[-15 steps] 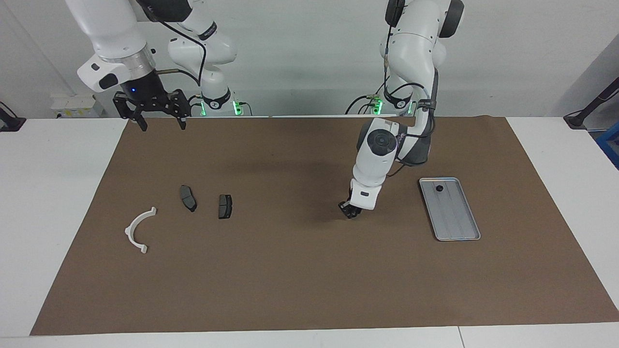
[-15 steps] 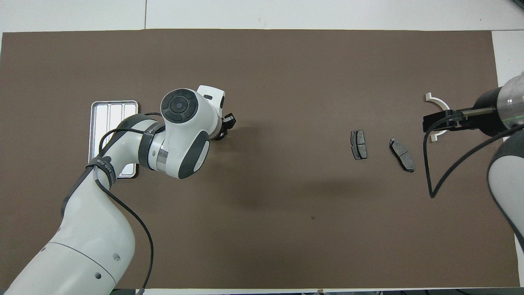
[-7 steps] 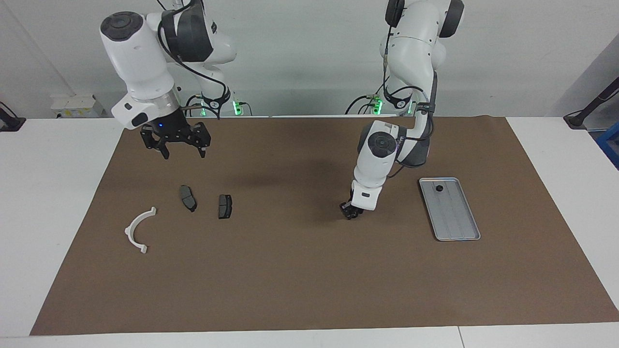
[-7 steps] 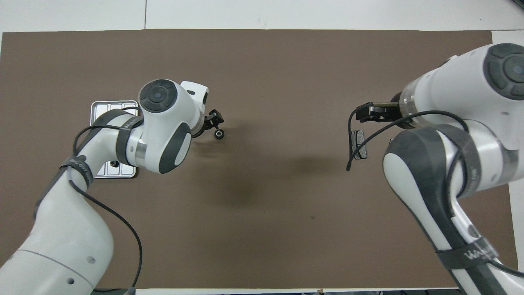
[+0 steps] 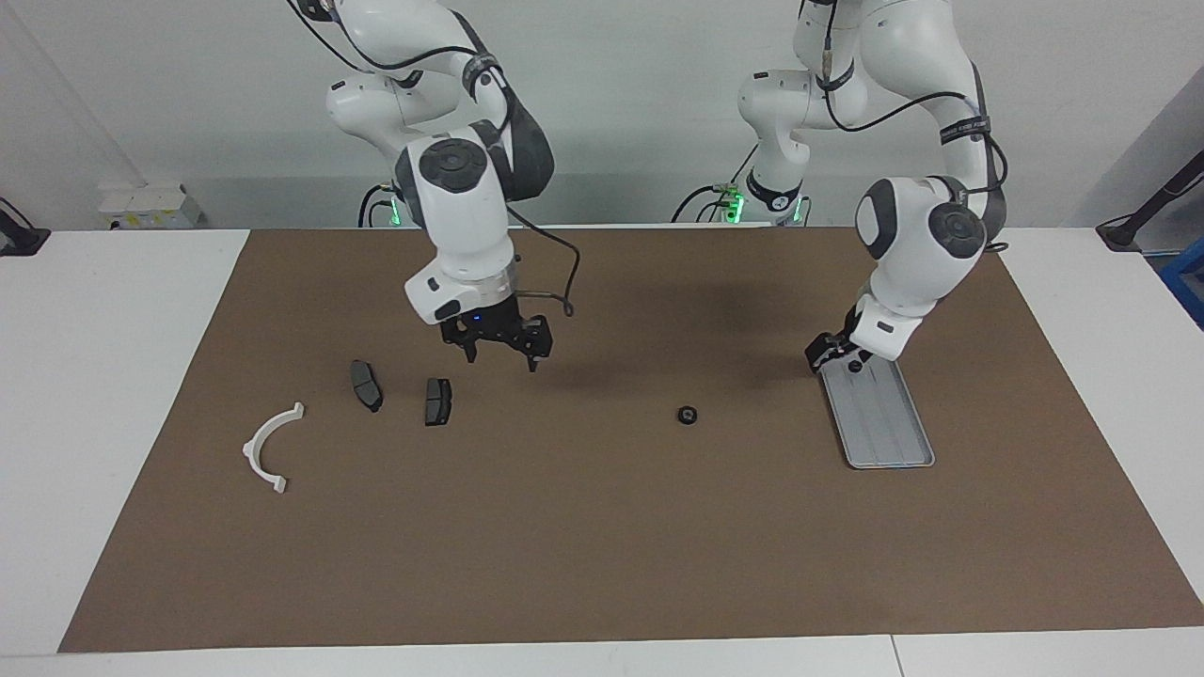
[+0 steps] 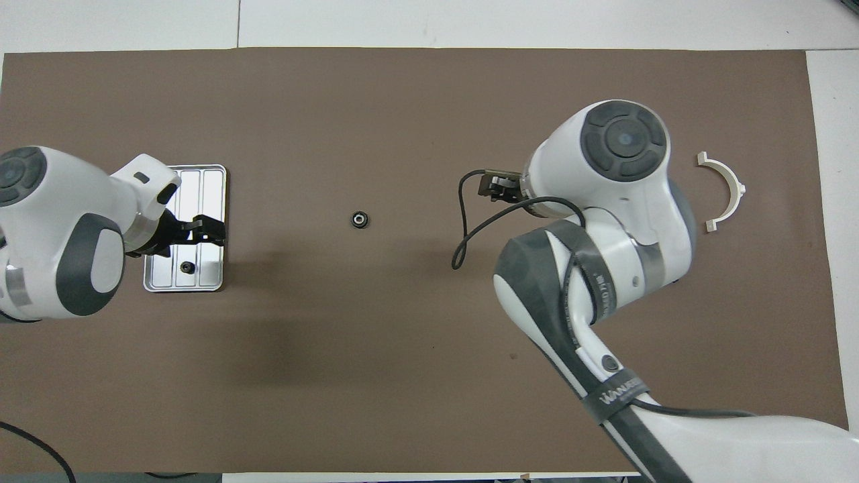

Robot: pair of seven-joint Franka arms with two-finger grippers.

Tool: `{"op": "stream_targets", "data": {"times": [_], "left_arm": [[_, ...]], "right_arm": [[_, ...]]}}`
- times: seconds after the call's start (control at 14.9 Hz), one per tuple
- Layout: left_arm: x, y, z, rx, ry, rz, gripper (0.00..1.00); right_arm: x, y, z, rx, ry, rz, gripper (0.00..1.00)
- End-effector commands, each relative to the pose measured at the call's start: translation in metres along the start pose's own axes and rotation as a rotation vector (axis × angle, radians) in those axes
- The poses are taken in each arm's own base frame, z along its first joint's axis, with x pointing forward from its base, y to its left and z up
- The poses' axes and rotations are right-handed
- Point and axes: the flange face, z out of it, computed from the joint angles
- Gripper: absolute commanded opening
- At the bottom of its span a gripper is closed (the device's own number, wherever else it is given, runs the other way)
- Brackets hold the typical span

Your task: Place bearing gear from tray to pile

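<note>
A small black bearing gear (image 5: 688, 414) lies on the brown mat between the tray and the pile; it also shows in the overhead view (image 6: 360, 219). The silver tray (image 5: 884, 428) (image 6: 209, 194) holds a second small black part (image 6: 188, 267). My left gripper (image 5: 831, 352) (image 6: 213, 232) is open and empty over the tray's end nearer the robots. The pile is a white bracket (image 5: 271, 447) (image 6: 723, 191) and two dark pads (image 5: 366, 385) (image 5: 437, 401). My right gripper (image 5: 499, 352) (image 6: 494, 188) is open and empty above the mat, between the pads and the gear. The right arm hides the pads in the overhead view.
The brown mat (image 5: 583, 527) covers most of the white table. A black cable (image 6: 470, 228) loops from the right wrist over the mat. A small dark speck (image 6: 513, 356) lies on the mat nearer the robots.
My left gripper let go of the bearing gear on the mat and moved back over the tray. My right gripper swung from its end of the table, past the pads, toward the middle.
</note>
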Motion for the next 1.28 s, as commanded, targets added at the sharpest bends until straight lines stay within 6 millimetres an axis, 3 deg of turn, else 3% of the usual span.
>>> {"op": "stream_targets", "data": {"times": [0.0,0.13,0.27,0.54,0.94,1.21], "left_arm": [[-0.010,-0.033,0.013,-0.003,0.059,0.052,0.89],[-0.017,-0.035,0.028,-0.002,0.083,0.034,0.74],[-0.018,-0.035,0.031,-0.002,0.080,0.024,0.64],[-0.018,-0.029,0.036,-0.002,0.073,0.004,0.61],[-0.021,-0.029,0.047,-0.001,0.085,-0.004,0.56],[-0.022,-0.027,0.050,0.000,0.085,-0.003,0.51]], "right_arm": [[0.003,-0.052,0.012,0.014,0.001,0.036,1.00],[-0.023,-0.090,0.036,-0.021,-0.025,-0.007,1.00],[-0.028,-0.127,0.054,-0.054,-0.019,0.041,1.00],[-0.043,-0.190,0.086,-0.043,0.011,0.085,1.00],[-0.059,-0.223,0.134,-0.076,0.027,0.049,1.00],[-0.065,-0.231,0.151,-0.065,0.031,0.042,1.00]]}}
